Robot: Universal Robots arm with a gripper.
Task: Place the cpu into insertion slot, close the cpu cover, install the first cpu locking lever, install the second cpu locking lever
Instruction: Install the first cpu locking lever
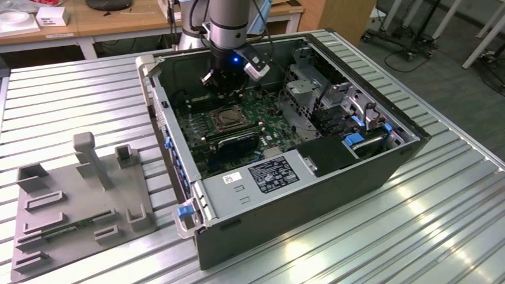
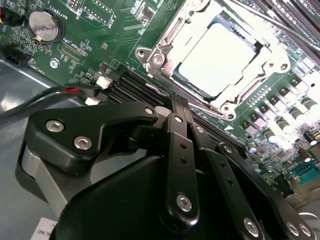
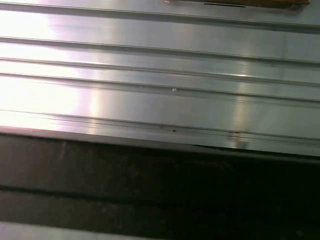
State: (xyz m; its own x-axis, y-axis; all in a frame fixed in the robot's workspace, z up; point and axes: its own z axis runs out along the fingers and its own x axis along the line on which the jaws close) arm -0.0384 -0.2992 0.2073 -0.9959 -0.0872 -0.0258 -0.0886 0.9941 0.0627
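Cpu (image 2: 220, 60) in computer case (image 1: 316, 195) on ribbed metal table (image 1: 442, 225)

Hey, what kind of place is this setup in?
Probably a robotics lab or workshop: an open computer case lies on a ribbed aluminium table, wooden desks behind, rolling stands nearby.
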